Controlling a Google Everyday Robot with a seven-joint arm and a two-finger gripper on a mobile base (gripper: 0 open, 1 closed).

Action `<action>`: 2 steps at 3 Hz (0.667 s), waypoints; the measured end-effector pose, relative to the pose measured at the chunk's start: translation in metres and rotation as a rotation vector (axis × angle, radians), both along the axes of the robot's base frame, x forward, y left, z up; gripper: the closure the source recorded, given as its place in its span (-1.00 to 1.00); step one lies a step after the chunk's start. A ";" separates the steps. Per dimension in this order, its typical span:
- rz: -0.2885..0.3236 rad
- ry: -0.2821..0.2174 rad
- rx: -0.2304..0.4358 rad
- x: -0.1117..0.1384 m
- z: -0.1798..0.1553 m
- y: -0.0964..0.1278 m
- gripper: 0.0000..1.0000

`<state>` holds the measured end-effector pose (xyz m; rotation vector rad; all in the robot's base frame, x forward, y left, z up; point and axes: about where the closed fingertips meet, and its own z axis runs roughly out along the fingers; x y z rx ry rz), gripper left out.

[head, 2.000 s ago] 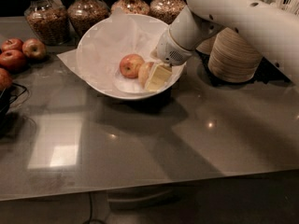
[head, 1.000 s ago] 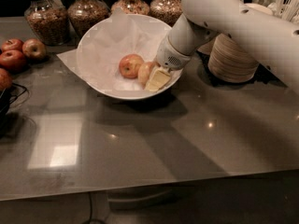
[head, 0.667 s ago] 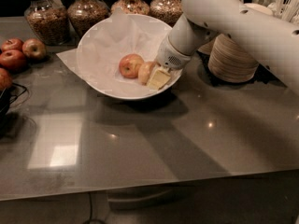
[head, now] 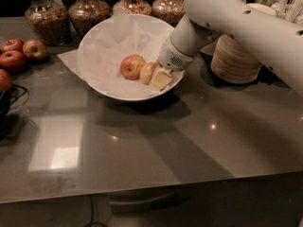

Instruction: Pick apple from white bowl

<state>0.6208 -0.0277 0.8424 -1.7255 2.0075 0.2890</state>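
A red-yellow apple (head: pixel 132 66) lies in the large white bowl (head: pixel 102 86), which is lined with crinkled white paper and stands at the back middle of the grey table. My gripper (head: pixel 154 75) reaches down into the bowl from the right. Its tip sits right next to a second, paler apple to the right of the first, low in the bowl. The white arm (head: pixel 236 20) comes in from the upper right and hides the bowl's right rim.
Several loose apples (head: pixel 19 53) lie at the far left by a dark wire basket (head: pixel 7 105). Glass jars (head: pixel 45 15) of grains line the back. A stack of beige paper bowls (head: pixel 234 56) stands right of the white bowl. The grey tabletop (head: pixel 156 145) stretches to the front.
The arm's upper link has shifted slightly left. The gripper stays in the bowl beside the second apple, and the red-yellow apple has not moved.
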 end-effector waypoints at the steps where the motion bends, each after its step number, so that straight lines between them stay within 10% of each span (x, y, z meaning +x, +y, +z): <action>1: 0.000 0.000 0.000 0.000 0.000 0.000 0.63; 2: 0.000 0.000 0.000 0.000 0.000 0.000 0.16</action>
